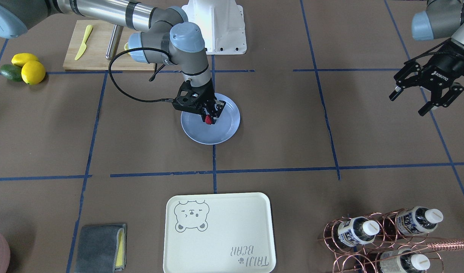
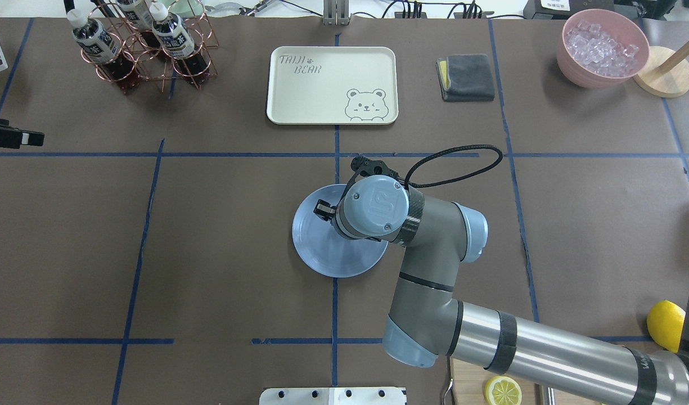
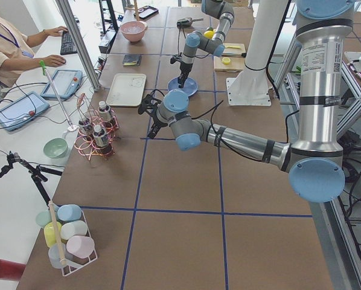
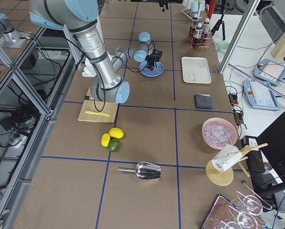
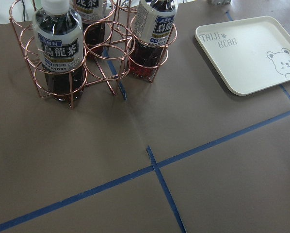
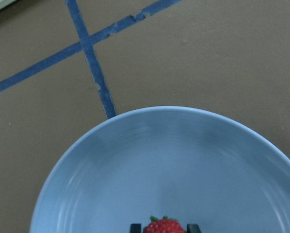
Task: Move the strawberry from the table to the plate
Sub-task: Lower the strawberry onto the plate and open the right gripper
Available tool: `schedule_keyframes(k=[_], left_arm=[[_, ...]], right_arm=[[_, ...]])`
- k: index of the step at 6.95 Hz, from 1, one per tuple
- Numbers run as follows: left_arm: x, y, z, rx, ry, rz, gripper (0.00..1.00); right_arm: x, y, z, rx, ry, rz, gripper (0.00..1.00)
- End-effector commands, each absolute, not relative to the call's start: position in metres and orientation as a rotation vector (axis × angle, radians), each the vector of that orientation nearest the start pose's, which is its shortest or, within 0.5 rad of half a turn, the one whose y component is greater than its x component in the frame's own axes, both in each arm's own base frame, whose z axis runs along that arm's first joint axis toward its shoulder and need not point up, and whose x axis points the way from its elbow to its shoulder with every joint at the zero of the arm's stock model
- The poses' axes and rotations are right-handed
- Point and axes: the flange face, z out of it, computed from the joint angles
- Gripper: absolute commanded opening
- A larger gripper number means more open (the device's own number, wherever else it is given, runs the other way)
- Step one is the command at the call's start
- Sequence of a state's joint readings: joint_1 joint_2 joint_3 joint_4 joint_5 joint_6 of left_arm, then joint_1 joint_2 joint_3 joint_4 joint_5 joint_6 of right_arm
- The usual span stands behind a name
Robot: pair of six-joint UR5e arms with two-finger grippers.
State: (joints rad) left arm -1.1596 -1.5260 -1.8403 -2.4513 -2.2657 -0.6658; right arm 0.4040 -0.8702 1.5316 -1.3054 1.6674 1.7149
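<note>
The light-blue plate [image 1: 201, 134] lies mid-table on the brown table [image 1: 277, 125]. My right gripper [image 1: 209, 119] points down over it, opening to release the small red strawberry [image 1: 208, 120], which hangs just above the plate's surface. In the right wrist view the strawberry [image 6: 163, 226] sits between two dark fingertips [image 6: 135, 227] at the bottom edge, over the plate [image 6: 159, 165]. From overhead, the wrist hides the berry and covers part of the plate [image 2: 322, 253]. My left gripper [image 1: 408, 104] hovers open and empty, far off to the side.
A cream bear-print tray [image 1: 218, 233] lies at the operators' edge, with a grey cloth [image 1: 99, 246] and a copper rack of bottles [image 1: 387, 235] on either side. Lemons and an avocado [image 1: 25, 68] sit by a cutting board [image 1: 99, 49]. A pink ice bowl [image 2: 603, 48] stands in a corner.
</note>
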Motion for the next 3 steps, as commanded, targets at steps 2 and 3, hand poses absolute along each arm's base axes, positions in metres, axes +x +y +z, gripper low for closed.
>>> schedule_keyframes(k=[2,3], left_arm=[[0.125,-0.461,0.45,0.579,1.066,0.156,0.99],[0.122,-0.46,0.455,0.58,1.056,0.162,0.99]], right_arm=[[-0.614,-0.399,0.22,0.059,-0.948,0.409,1.0],[-0.594,-0.407,0.214,0.063,-0.972,0.389,1.0]])
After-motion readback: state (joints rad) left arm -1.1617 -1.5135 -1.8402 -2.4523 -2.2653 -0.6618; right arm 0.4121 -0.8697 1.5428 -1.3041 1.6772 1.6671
